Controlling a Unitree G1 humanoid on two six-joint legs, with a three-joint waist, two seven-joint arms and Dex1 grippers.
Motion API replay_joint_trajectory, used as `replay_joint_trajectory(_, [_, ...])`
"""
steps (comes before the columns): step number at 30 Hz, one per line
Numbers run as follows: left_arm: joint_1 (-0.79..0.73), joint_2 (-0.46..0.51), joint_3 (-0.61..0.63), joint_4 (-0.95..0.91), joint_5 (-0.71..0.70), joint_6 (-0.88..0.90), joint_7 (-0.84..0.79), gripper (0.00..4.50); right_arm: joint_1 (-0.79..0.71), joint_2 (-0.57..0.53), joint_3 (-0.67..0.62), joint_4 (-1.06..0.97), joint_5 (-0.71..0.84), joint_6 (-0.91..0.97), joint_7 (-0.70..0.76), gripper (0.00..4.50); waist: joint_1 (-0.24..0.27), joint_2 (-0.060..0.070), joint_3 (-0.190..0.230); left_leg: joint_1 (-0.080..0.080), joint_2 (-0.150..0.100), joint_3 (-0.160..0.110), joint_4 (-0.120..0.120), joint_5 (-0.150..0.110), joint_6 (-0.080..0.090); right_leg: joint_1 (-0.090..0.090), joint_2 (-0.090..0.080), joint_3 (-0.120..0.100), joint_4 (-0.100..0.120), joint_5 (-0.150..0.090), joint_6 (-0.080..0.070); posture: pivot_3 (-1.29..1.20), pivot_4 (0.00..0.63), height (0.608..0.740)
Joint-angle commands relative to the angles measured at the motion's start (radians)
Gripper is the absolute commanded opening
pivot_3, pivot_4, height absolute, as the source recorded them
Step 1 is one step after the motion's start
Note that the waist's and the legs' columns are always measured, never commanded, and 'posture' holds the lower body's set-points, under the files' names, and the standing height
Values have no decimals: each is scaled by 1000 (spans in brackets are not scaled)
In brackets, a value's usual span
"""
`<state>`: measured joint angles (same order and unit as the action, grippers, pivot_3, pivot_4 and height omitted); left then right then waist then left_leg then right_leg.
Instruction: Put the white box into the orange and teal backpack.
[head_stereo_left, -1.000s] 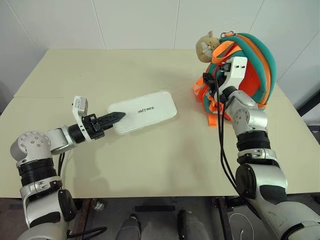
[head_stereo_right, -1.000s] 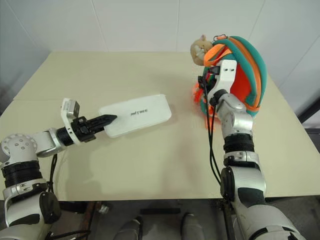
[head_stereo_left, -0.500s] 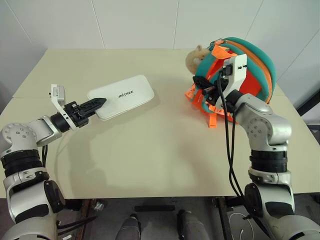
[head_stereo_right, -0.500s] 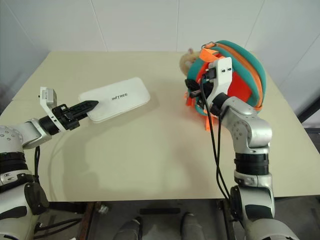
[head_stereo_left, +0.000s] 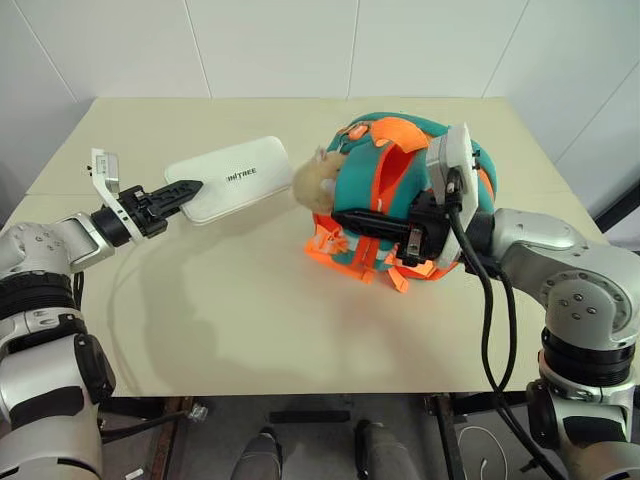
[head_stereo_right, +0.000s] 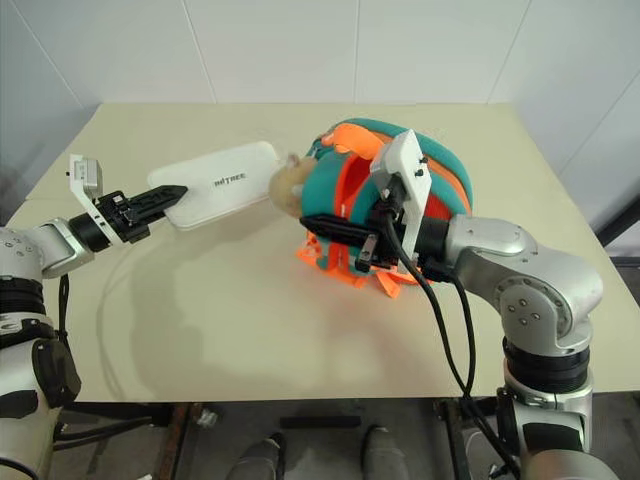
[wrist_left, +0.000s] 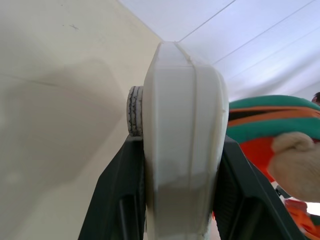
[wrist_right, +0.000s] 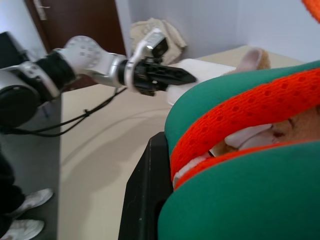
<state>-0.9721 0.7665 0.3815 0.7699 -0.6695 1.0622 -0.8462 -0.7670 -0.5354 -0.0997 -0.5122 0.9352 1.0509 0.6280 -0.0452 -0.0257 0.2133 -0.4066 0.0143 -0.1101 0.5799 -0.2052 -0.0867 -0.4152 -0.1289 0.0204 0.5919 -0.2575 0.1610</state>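
From the head views, the left gripper (head_stereo_left: 181, 189) pinches the white box (head_stereo_left: 229, 177) by its near end, above the table (head_stereo_left: 250, 320); stiff, smooth and apparently light, it could slip, and its lid reads roughly "UNITREE". In the right wrist view, the right gripper (wrist_right: 172, 172) clamps the soft orange and teal backpack (wrist_right: 240, 150) by its strap.

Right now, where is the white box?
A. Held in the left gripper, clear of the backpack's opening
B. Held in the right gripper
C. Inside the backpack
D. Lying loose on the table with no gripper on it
A: the left gripper is shut on one end of the white box, whose other end lies beside the plush animal on the backpack, not inside.
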Motion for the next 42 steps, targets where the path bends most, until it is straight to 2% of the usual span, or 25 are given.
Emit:
replay_joint_trajectory(1, [-43, 27, 1, 16, 12, -36, -48, 1316, -20, -40, -22, -56, 46, -26, 41, 0, 2, 0, 0, 0, 0, 0, 0, 0, 0, 0, 0, 0, 0, 0, 0, 0, 150, 740])
replay_joint_trajectory(9, [-67, 18, -12, 58, 45, -65, -75, 1316, -30, -94, -39, -68, 164, -18, 71, 0, 13, 0, 0, 0, 0, 0, 0, 0, 0, 0, 0, 0, 0, 0, 0, 0, 150, 740])
replay_joint_trajectory(13, [-75, 16, -18, 71, 56, -75, -85, 1316, -27, -139, -55, -64, 239, -23, 119, 0, 17, 0, 0, 0, 0, 0, 0, 0, 0, 0, 0, 0, 0, 0, 0, 0, 150, 740])
replay_joint_trajectory(17, [-80, 16, -23, 75, 65, -78, -92, 1316, -1, -200, -57, -72, 248, -60, 224, 0, 17, 0, 0, -1, 0, 0, 0, 0, 0, 0, 0, 0, 0, 0, 0, 0, 150, 740])
replay_joint_trajectory(22, [-85, 17, -32, 78, 80, -87, -104, 1316, 40, -271, -39, -64, 187, -128, 368, 0, 17, -1, 0, -1, 0, 0, 1, 0, 1, 0, 0, 0, 0, 0, 1, 0, 150, 740])
replay_joint_trajectory(26, [-75, 17, -48, 51, 92, -121, -137, 1316, 93, -314, 7, -13, 57, -236, 503, 0, 17, -1, 0, -1, 0, 1, 3, 0, 1, 0, 0, 0, -1, 0, 1, 0, 150, 740])
replay_joint_trajectory(30, [-45, 21, -32, -7, 84, -191, -179, 1316, 128, -320, 35, 58, -50, -335, 575, 0, 17, -1, 0, -1, 0, 1, 6, -1, 0, 0, 0, 0, -1, 0, 1, 0, 150, 740])
replay_joint_trajectory(35, [23, 0, 47, -105, 44, -393, -264, 1316, 146, -294, 52, 160, -177, -462, 594, 0, 17, -1, 0, 0, 0, 1, 7, -1, 0, 0, 0, 1, 0, 0, 1, 0, 150, 740])
replay_joint_trajectory(42, [72, -16, 141, -160, -46, -524, -402, 1316, 144, -274, 55, 173, -187, -473, 605, 0, 18, -1, 0, 0, 0, 1, 8, -1, 0, 1, 0, 1, 0, 0, 1, 0, 150, 740])
